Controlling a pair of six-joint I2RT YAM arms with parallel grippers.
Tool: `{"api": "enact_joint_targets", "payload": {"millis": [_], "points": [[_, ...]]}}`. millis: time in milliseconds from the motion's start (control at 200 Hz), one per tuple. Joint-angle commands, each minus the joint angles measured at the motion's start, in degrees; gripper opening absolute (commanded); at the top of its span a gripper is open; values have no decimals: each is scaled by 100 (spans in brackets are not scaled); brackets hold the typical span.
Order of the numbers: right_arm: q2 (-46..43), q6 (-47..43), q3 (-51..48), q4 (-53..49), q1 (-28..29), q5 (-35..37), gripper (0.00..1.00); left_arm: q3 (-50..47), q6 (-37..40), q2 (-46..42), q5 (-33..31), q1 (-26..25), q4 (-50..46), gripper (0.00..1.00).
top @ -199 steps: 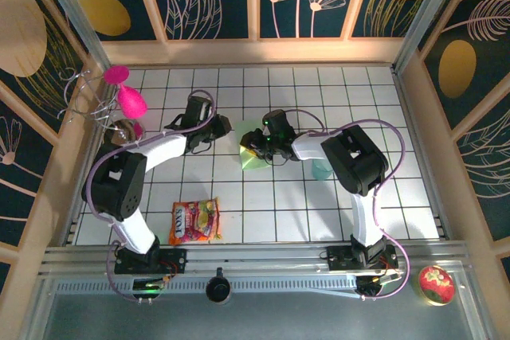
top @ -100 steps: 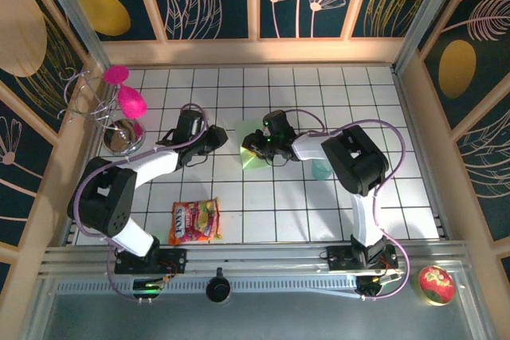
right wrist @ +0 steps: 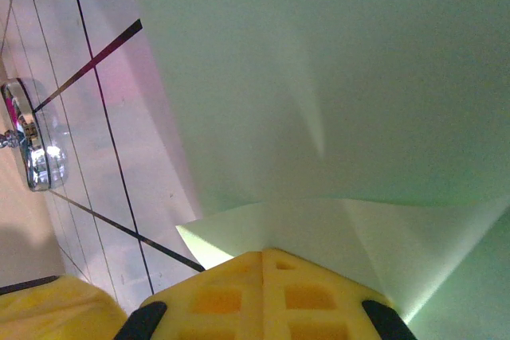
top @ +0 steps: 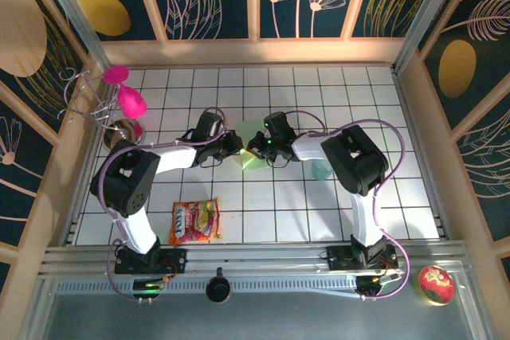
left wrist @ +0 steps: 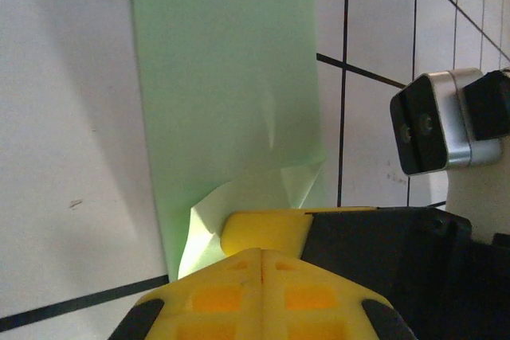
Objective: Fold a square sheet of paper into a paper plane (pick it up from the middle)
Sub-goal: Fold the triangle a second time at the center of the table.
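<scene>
Left tool [left wrist: 261, 254] is clenched, its yellow ribbed fingertips pressed together along a thin seam, with nothing caught between them. Right tool [right wrist: 263, 254] is clamped on the sheet, where a pale flap rises in a soft fold to its yellow tips. The sheet is thin, matte, pale mint-green paper. It lies near the middle of the desk [top: 398, 197], mostly flat on the white tiles with their dark grid lines, and it is creased and lifted only where the fingers pinch it. Small curled corners show on either side of the pinch in the left wrist view. From above, the two tools meet almost tip to tip over the sheet. The left arm climbs from its base at the near left, bends at a black elbow and sends its white forearm rightward and low. The right arm rises from the near right, folds at a bulky black joint and reaches leftward, with lilac cables looping along both. A translucent teal cup [top: 321, 170] stands just beside the right forearm, and a glossy, bright candy bag [top: 195, 221] lies near the left arm's base.
</scene>
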Motion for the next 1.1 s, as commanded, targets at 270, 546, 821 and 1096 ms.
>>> {"api": "enact_joint_targets", "payload": {"millis": [270, 546, 821, 1096], "points": [[245, -87, -137, -619, -26, 303, 0, 389, 58, 509, -216, -78, -369, 0], [130, -75, -203, -368, -26, 169, 0, 565, 109, 674, -395, -113, -626, 0], [-442, -505, -247, 254, -179, -470, 0, 496, 238, 817, -598, -113, -912, 0], [-442, -844, -110, 143, -333, -541, 0, 457, 326, 783, -731, -114, -1025, 0]]}}
